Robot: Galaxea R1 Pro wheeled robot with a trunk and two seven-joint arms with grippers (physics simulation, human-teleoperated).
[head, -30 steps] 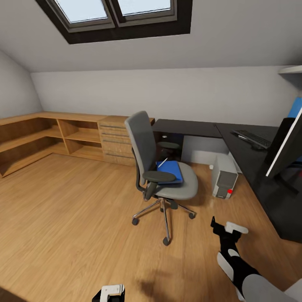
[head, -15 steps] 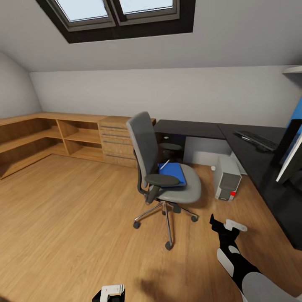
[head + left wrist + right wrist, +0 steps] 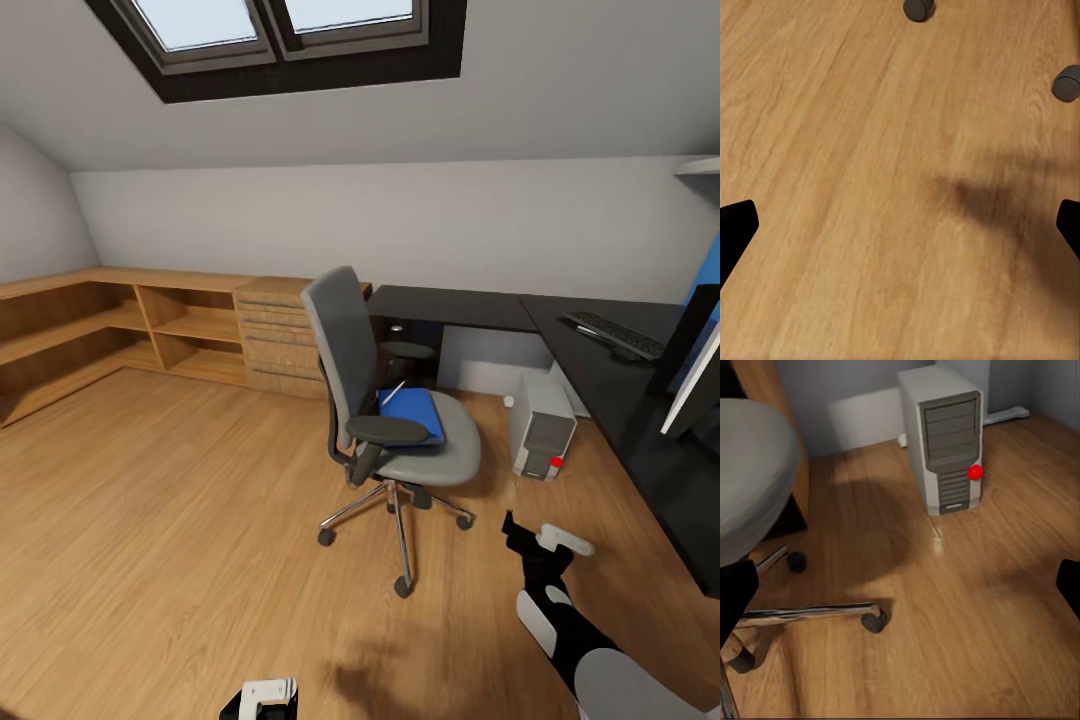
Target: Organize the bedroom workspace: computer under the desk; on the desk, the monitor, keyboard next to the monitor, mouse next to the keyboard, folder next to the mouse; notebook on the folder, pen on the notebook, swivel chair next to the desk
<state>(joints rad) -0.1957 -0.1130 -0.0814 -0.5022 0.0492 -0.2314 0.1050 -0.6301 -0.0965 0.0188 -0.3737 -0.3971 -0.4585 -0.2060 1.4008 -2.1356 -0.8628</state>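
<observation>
Standing in the middle of the wooden floor (image 3: 160, 520), the swivel chair (image 3: 385, 400) is carrying one blue folder (image 3: 412, 410) on its seat, with a thin pen (image 3: 391, 391) lying at the folder's far corner; whether a notebook is sitting there too I cannot tell. The head view is also taking in one dark desk (image 3: 620, 400), one keyboard (image 3: 612, 334) on it and the edge of one monitor (image 3: 695, 375). The right wrist view is showing the computer (image 3: 943, 446) closer, red button facing out, beside the chair's base and three of its casters. The left wrist view is giving floor and two casters. The left gripper (image 3: 900, 225) is spread wide, holding nothing; the right gripper (image 3: 900, 585) is likewise wide and empty.
</observation>
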